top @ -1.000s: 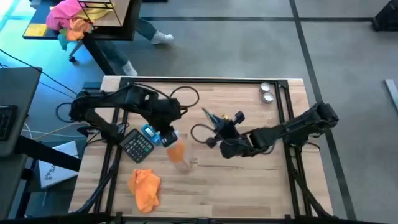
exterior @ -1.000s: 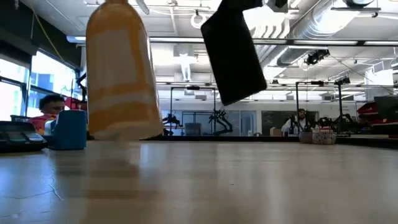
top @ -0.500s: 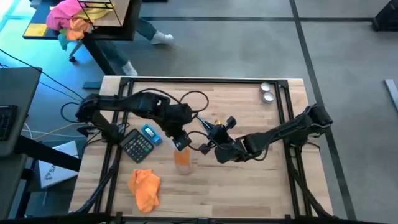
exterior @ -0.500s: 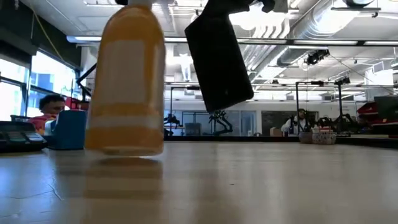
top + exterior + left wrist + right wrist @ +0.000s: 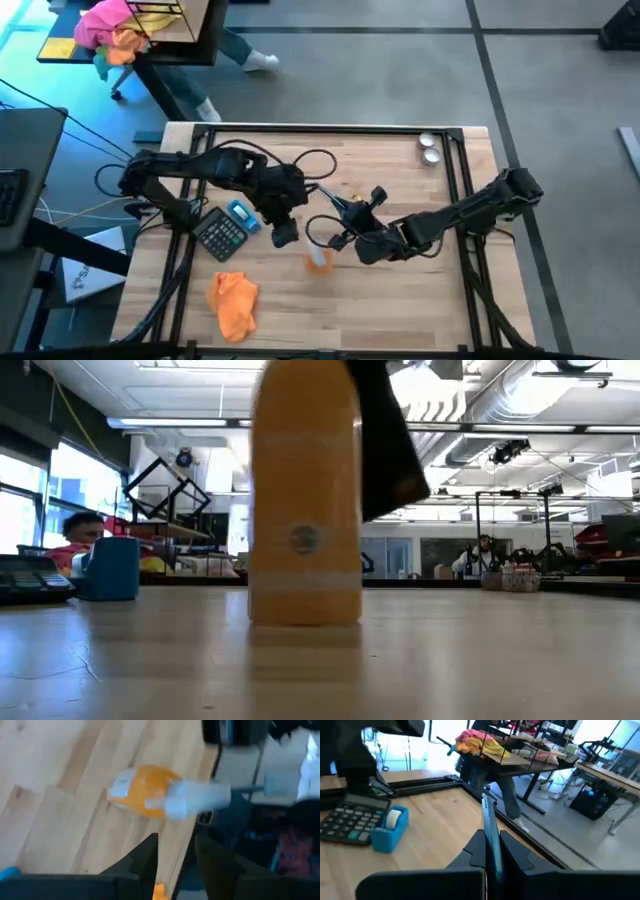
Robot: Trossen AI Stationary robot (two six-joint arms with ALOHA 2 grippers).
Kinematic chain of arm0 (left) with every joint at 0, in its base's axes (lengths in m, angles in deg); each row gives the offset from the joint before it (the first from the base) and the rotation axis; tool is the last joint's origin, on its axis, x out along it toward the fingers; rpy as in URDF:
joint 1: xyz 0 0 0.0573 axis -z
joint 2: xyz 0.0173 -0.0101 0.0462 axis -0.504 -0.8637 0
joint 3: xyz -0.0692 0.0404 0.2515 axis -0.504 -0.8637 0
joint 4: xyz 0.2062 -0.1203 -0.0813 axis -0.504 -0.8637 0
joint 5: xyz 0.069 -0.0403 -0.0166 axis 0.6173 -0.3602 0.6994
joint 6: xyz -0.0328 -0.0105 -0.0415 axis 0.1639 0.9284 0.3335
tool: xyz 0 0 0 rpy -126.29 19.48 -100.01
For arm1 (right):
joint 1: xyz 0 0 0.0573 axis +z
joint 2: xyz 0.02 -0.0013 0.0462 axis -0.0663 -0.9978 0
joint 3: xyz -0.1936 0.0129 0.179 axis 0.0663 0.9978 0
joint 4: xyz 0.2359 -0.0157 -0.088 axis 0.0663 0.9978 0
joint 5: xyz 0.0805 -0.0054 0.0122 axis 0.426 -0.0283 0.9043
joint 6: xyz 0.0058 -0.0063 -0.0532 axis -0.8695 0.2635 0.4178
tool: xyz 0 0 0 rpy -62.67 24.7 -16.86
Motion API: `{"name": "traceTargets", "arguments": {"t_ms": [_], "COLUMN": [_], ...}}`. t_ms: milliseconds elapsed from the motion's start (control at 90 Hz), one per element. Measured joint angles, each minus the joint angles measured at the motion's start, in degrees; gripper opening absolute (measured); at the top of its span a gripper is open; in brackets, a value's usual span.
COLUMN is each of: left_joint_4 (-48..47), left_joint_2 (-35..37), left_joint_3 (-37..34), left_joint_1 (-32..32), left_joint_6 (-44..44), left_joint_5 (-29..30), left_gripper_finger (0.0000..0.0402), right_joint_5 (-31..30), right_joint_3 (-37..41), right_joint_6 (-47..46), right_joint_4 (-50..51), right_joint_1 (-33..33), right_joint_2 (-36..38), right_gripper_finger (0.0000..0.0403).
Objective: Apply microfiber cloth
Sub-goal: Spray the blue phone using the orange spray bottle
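The orange microfiber cloth (image 5: pixel 232 303) lies crumpled on the table near its front left, with no gripper on it. A clear spray bottle of orange liquid (image 5: pixel 318 258) stands upright on its base near the table's middle (image 5: pixel 305 510). My left gripper (image 5: pixel 284 234) hovers just left of the bottle. It is open, and the bottle's white head (image 5: pixel 192 804) lies beyond its fingertips. My right gripper (image 5: pixel 358 212) is right of the bottle, shut on a thin dark flat slab (image 5: pixel 395 450). My right gripper pinches the thin slab between its two fingers, one on each flat face, near the slab's upper end (image 5: pixel 489 836). The slab stands edge-on to the wrist camera and reaches forward past the fingertips. It is tilted and lifted clear of the table.
A dark calculator (image 5: pixel 220 234) and a blue tape dispenser (image 5: pixel 241 214) sit left of my left gripper. Two small metal discs (image 5: pixel 430 148) lie at the far right corner. Cables loop over the table's middle. A pink-and-orange bundle (image 5: pixel 112 28) sits on a side table beyond.
My left gripper carried the spray bottle toward the table's right edge, just above the wood. The bottle now stands upright on the table, farther right than before. The gripper has drawn back a little to the left and is apart from it.
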Motion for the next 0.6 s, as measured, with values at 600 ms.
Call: {"name": "traceTargets", "arguments": {"t_ms": [600], "left_joint_4": [32.1], "left_joint_2": [0.5], "left_joint_3": [-22.9], "left_joint_1": [23.9], "left_joint_6": [5.3], "left_joint_5": [49.0], "left_gripper_finger": [0.0101], "right_joint_5": [22.7], "right_joint_3": [0.0], "right_joint_6": [-0.4], "right_joint_4": [13.8], "right_joint_1": [1.2], "right_joint_2": [6.9], "right_gripper_finger": [0.0]}}
